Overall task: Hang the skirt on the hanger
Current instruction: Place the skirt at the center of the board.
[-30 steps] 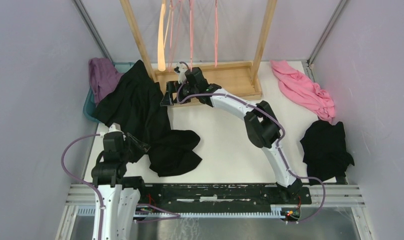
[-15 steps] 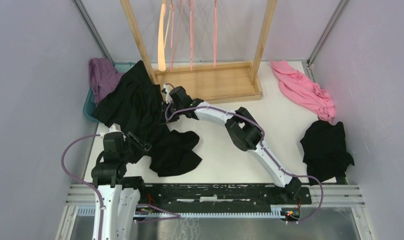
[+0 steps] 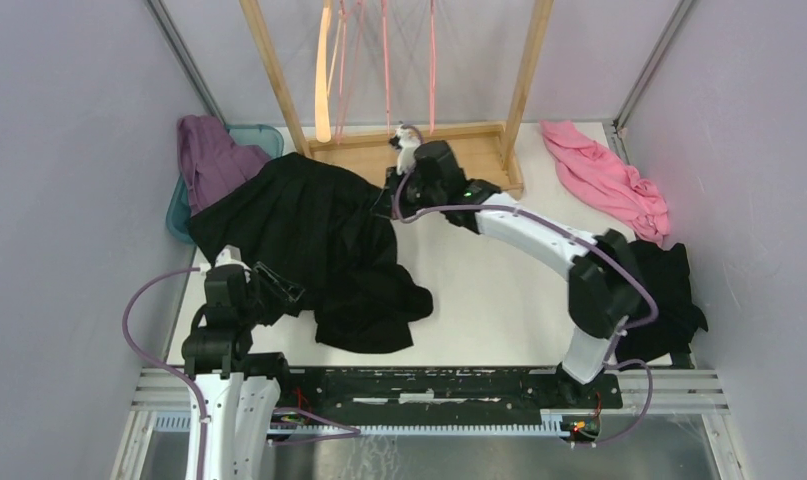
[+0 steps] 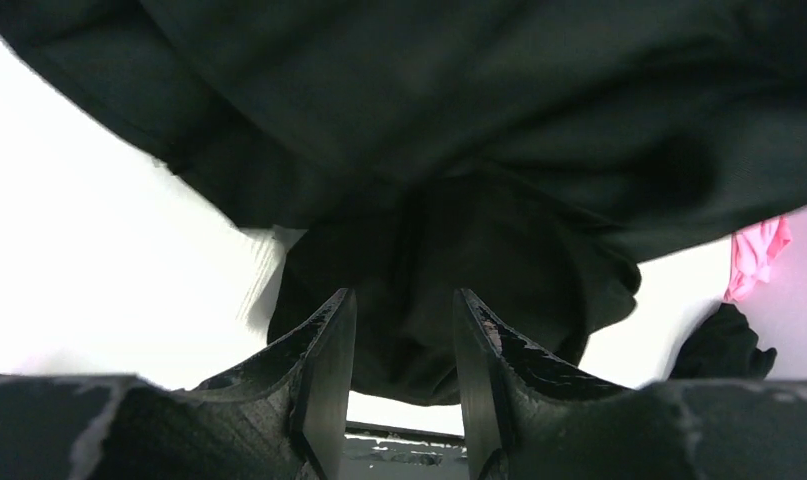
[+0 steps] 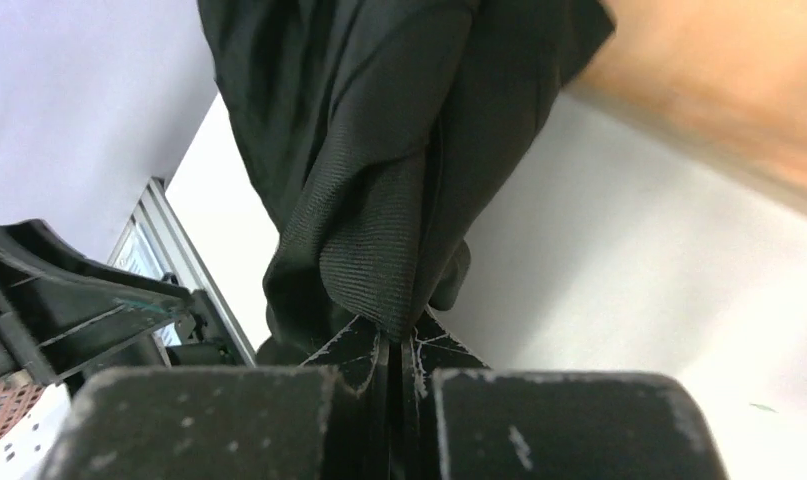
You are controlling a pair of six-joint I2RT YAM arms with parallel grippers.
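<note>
Clearly the right end effector [image 5: 394, 338] is clamped tight on a bunched fold of the skirt [image 3: 314, 235], its fingers pressed together with the black cloth rising out from between them; seen from above, it holds that fold just beside the front edge of the wooden rack [image 3: 469, 160]; the skirt spreads from there leftward across the table [image 3: 499, 290], pleats fanned out, its lower part heaped near the left arm; the left end effector [image 4: 404, 300] stands partly open, low over the table at the skirt's near-left edge, dark fabric lying just ahead of its fingers and nothing pinched between them; the hanger [image 3: 323, 80] hangs on the rack, well apart from the skirt, beside thin pink wire hangers [image 3: 384, 60]; a purple garment [image 3: 207, 150] lies over a teal bin [image 3: 267, 133] at the far left, touching the skirt; a pink garment [image 3: 609, 180] lies at the far right; a plain black garment [image 3: 669, 300] lies near the right arm.
</note>
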